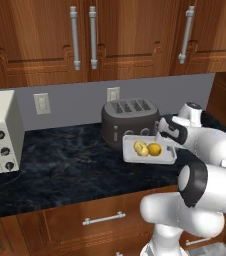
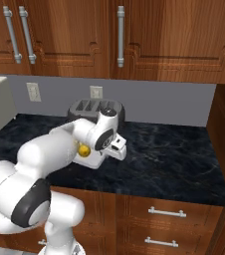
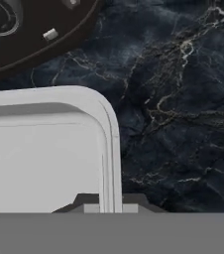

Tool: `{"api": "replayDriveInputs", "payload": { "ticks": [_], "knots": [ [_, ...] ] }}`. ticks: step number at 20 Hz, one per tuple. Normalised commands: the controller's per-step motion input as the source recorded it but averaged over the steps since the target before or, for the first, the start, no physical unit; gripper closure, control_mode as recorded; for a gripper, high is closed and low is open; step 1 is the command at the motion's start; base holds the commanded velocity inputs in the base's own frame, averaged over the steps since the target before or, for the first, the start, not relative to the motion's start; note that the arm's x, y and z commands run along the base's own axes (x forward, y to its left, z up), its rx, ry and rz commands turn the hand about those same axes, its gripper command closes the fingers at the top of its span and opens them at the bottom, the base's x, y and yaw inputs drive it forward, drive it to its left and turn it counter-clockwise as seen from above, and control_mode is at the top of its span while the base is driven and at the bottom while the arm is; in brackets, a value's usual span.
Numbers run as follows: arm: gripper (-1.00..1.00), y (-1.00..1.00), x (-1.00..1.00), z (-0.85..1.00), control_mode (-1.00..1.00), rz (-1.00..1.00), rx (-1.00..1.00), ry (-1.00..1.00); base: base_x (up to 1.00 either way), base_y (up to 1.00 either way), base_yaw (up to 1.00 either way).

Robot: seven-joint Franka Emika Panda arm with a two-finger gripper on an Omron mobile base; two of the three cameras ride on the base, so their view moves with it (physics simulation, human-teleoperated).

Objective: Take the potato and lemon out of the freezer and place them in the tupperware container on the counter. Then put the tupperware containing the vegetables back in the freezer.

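The jaws (image 3: 111,207) pinch the rim of the tupperware container (image 1: 131,150); in it, at the toaster's (image 1: 127,117) 6 o'clock on the bench (image 1: 65,170), lie the potato (image 1: 141,148) and lemon (image 1: 155,149).

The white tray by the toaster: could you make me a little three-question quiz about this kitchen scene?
1. True or false: the tupperware container holds both the potato and the lemon.
2. What dark appliance stands right behind it?
3. The claw is: A) open above the counter; B) shut on the container's rim; C) holding the lemon.

Key: 1 true; 2 the toaster; 3 B.
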Motion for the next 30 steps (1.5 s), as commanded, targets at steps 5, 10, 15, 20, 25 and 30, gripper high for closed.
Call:
{"api": "replayDriveInputs", "payload": {
  "ticks": [5, 10, 15, 20, 25, 30],
  "knots": [
    [1.0, 0.0, -0.15, 0.91, -1.0, -0.14, 0.04, 0.0, 0.0, 0.0, 0.0],
    [1.0, 0.0, -0.34, 0.84, -1.0, -0.14, 0.0, -0.02, 0.0, 0.0, 0.0],
    [1.0, 0.0, -0.48, 0.96, -1.0, -0.13, 0.0, -0.06, 0.0, 0.0, 0.0],
    [1.0, 0.0, -0.55, 0.94, -1.0, -0.12, 0.0, -0.08, 0.0, 0.0, 0.0],
    [1.0, 0.0, -0.71, 0.91, -1.0, -0.1, 0.02, -0.09, 0.0, 0.0, 0.0],
    [1.0, 0.02, -0.95, 0.62, -1.0, -0.07, 0.01, -0.12, 0.0, 0.0, 0.0]
  ]
}}
